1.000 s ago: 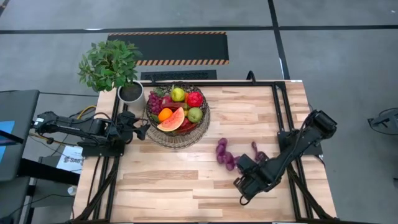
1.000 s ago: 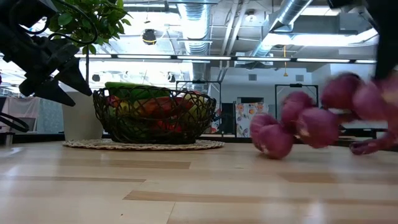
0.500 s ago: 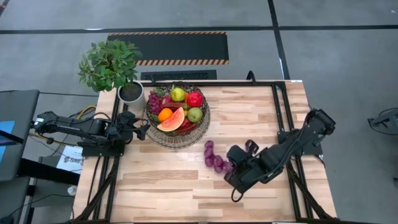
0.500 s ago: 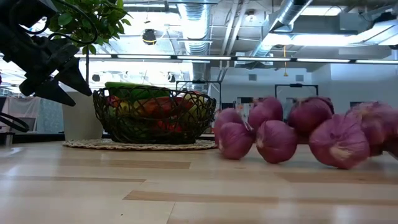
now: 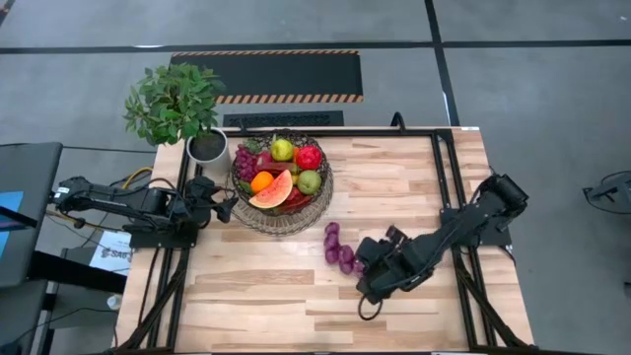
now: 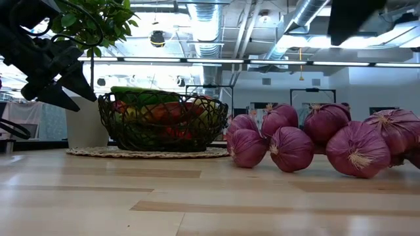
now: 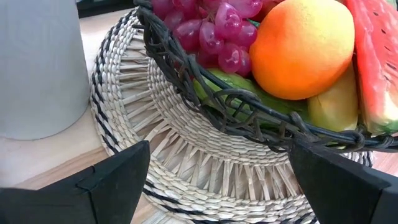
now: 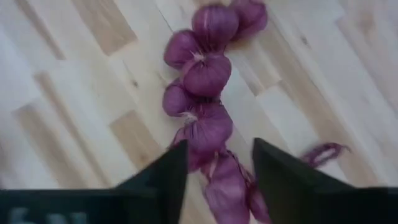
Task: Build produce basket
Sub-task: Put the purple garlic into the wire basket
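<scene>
The dark wire basket (image 5: 281, 182) stands on a pale woven mat (image 5: 288, 223) at the far left and holds the produce: a watermelon slice (image 5: 273, 190), an orange, grapes, a pear and an apple. A string of purple-red onions (image 5: 340, 251) lies on the table to the right of the basket and nearer the front; in the low view it lies in a row (image 6: 308, 141). My right gripper (image 5: 363, 268) is at the string's near right end, opening above it. My left gripper (image 5: 225, 205) is open and empty beside the basket's left side; its wrist view shows it close to the basket's rim (image 7: 219, 163). My right gripper is above the string (image 8: 219, 186) with nothing between its two fingers, which come slanting down from the table's right. The whole string (image 8: 205, 74) lies on the table below the fingertips.
A leafy potted plant (image 5: 173, 99) in a white pot (image 5: 208, 148) stands at the far left corner, just behind my left gripper. A loose purple tail of the string (image 8: 323, 152) lies on the wood. Bare tabletop (image 5: 394, 173) spreads right of the basket.
My right gripper has gone toward the table's left edge and up from the onions. The string was still moving a second ago; it now lies on the wood, closer to the basket, and has stopped.
</scene>
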